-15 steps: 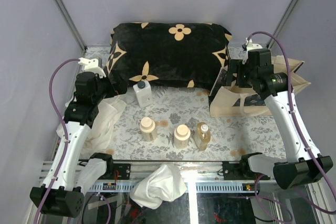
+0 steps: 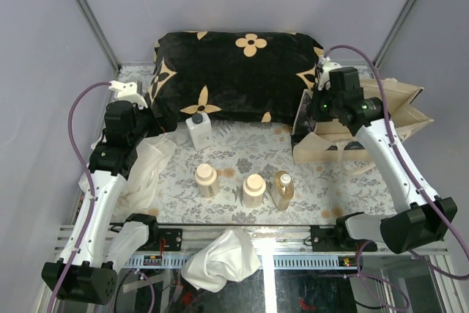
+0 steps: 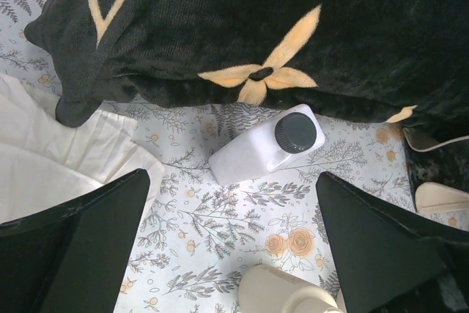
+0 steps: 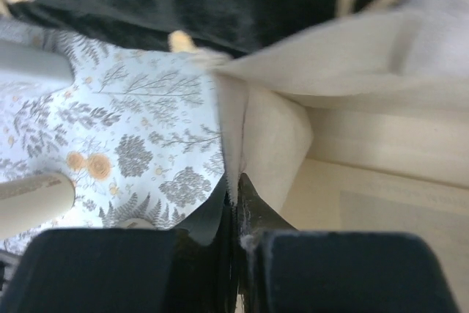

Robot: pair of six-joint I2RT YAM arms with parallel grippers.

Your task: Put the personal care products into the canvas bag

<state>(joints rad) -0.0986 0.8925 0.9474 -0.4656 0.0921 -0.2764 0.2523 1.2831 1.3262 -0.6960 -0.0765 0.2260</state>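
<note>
Four personal care products stand on the floral mat: a white squarish bottle with a dark cap, two cream bottles and an amber bottle. The canvas bag sits at the right, its mouth facing up. My right gripper is shut on the bag's left rim, with cloth pinched between the fingers. At the left, by the cushion's corner, my left gripper hangs open and empty above the mat, just short of the white bottle. One cream bottle shows below it.
A black cushion with tan flowers lies along the back, touching the bag's left side. A white cloth lies under the left arm and another hangs over the front rail. Grey walls close in the table.
My right gripper has moved left and shut on the bag's rim. The bag's top has shifted with it. The left arm and the bottles have not moved.
</note>
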